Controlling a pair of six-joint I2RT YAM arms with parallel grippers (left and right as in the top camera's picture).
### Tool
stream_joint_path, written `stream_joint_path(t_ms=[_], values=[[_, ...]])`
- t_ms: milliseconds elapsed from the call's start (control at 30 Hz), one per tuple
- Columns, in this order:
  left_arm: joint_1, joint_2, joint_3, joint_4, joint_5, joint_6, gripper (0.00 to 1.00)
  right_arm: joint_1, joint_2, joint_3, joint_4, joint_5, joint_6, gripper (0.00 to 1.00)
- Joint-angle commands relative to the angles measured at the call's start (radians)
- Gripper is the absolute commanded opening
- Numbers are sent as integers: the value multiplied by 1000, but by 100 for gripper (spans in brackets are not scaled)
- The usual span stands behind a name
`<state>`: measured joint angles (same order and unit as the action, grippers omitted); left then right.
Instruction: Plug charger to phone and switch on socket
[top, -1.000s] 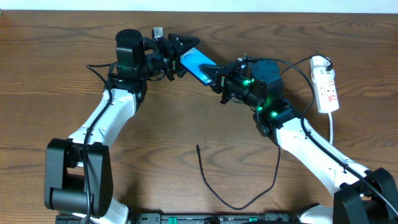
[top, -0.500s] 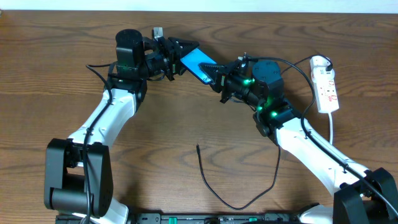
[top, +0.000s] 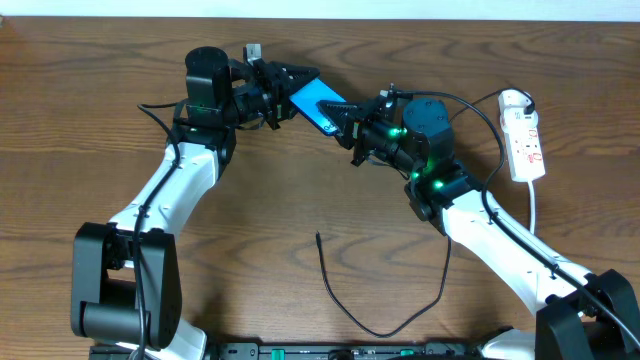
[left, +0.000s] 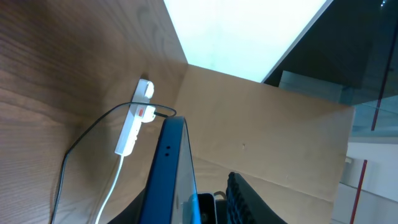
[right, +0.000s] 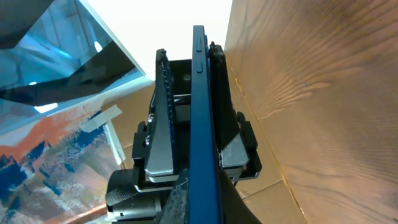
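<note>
The phone (top: 318, 103) with its bright blue screen is held off the table between both arms at the back centre. My right gripper (top: 346, 121) is shut on its lower right end; in the right wrist view the phone's (right: 202, 112) edge runs up from my right gripper (right: 208, 200). My left gripper (top: 298, 82) stands around the upper left end, open, with a gap beside one finger (right: 163, 106). The left wrist view shows the phone (left: 171, 174) edge-on inside my left gripper (left: 193, 202). The charger (top: 345, 305) lies loose at the front, tip (top: 318, 236) free. The socket (top: 525, 140) lies far right.
The socket (left: 134, 124) also shows in the left wrist view with a black lead and a white lead running from it. A thick black robot cable (top: 480, 105) arcs over the right arm toward the socket. A small grey part (top: 253, 48) sits on top of my left gripper.
The left jaws have narrowed around the phone's upper end. The phone, the right gripper and both arms have hardly moved.
</note>
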<state>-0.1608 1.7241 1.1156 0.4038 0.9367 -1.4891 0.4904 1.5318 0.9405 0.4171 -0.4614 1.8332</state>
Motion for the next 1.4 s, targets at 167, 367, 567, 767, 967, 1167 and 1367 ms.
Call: stream_joint_path(t_ms=[167,367,567,767,967,1167,1367], values=[[-4,-26,31,6,4,10,26,16,-2,21,20,-12,-64,1],[-4,-26,31,6,3,10,25,16,-2,21,26,-11,-85,1],[-4,-26,31,6,0,10,22,23,-2,21,28,-11,-85,1],[-4,-26,31,6,0,10,20,24,-2,21,28,-8,-82,1],[-4,-26,31,6,-4,10,13,25,-2,21,27,-8,-72,1],[-4,-26,31,6,-4,10,11,26,-2,21,27,-8,-72,1],[-4,-26,31,6,-4,10,7,27,-2,21,27,-8,-72,1]])
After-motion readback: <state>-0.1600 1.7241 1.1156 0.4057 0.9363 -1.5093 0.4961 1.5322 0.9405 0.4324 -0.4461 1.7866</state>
